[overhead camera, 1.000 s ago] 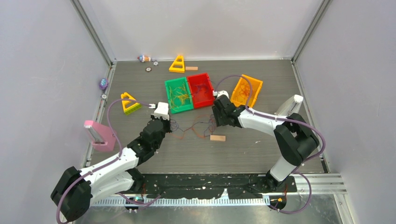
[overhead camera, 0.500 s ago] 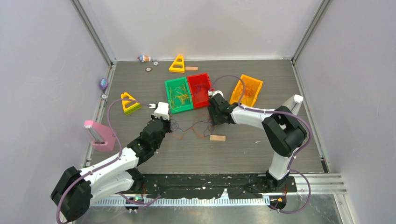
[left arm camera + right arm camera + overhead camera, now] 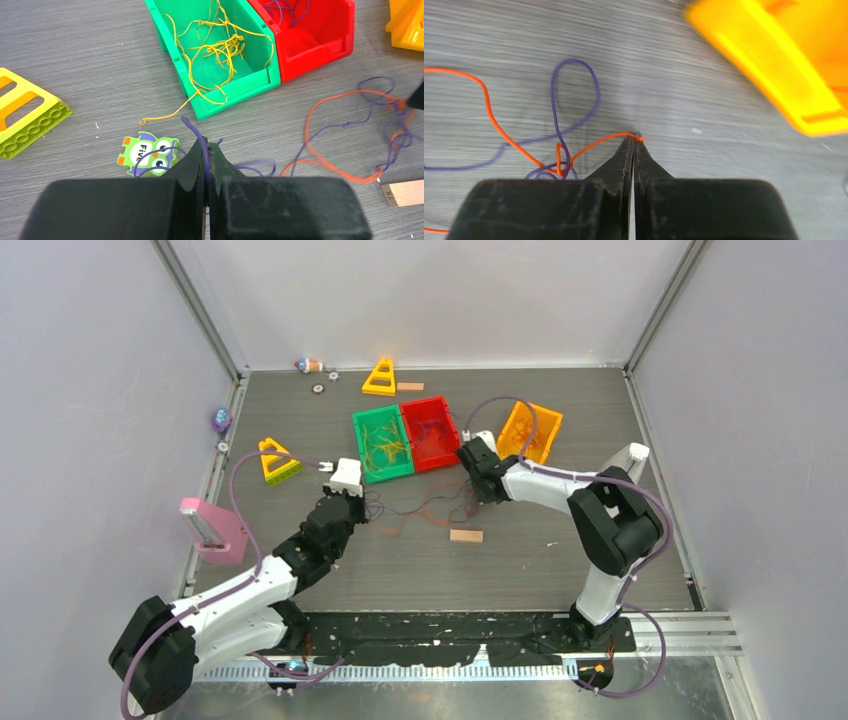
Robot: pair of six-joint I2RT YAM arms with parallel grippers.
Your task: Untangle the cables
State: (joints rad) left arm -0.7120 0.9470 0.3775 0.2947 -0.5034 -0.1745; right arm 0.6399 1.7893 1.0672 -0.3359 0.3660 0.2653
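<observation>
One green plastic bin [image 3: 235, 92], ahead of left pincer [image 3: 206, 150], is holding thin yellow wires [image 3: 220, 47]; red plastic bin [image 3: 320, 50], ahead-right, is holding purple wires [image 3: 285, 7], partly cropped. Left pincer is pinching purple wire [image 3: 196, 131]; right pincer [image 3: 634, 142] is pinching orange wire [image 3: 594, 145].

Part of orange cable [image 3: 486, 102] off-frame left.

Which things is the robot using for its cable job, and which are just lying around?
For the job: left hand, pinching the purple cable; right hand, pinching the orange cable; yellow cables in the green bin; red bin; orange bin.
Just lying about: yellow block; owl card; wooden block; pink stand.
</observation>
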